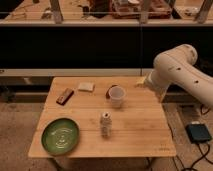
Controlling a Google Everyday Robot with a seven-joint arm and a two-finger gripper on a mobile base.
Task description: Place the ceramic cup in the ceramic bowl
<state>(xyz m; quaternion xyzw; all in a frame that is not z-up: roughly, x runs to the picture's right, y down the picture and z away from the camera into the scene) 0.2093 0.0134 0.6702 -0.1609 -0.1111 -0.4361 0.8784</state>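
The ceramic cup (117, 96), small and cream-white, stands upright near the middle of the wooden table (145, 125). The ceramic bowl (60, 136), wide, green and with pale swirls inside, sits at the table's front left corner and holds nothing. My white arm (175, 70) comes in from the right. My gripper (143, 82) is at its left end, over the table's back right edge. It is to the right of the cup and apart from it.
A narrow patterned can (105, 124) stands in front of the cup, between cup and bowl. A reddish-brown item (110, 90) touches the cup's back left. A beige pad (86, 86) and a brown bar (64, 96) lie at the back left. A black box (198, 133) is on the floor to the right.
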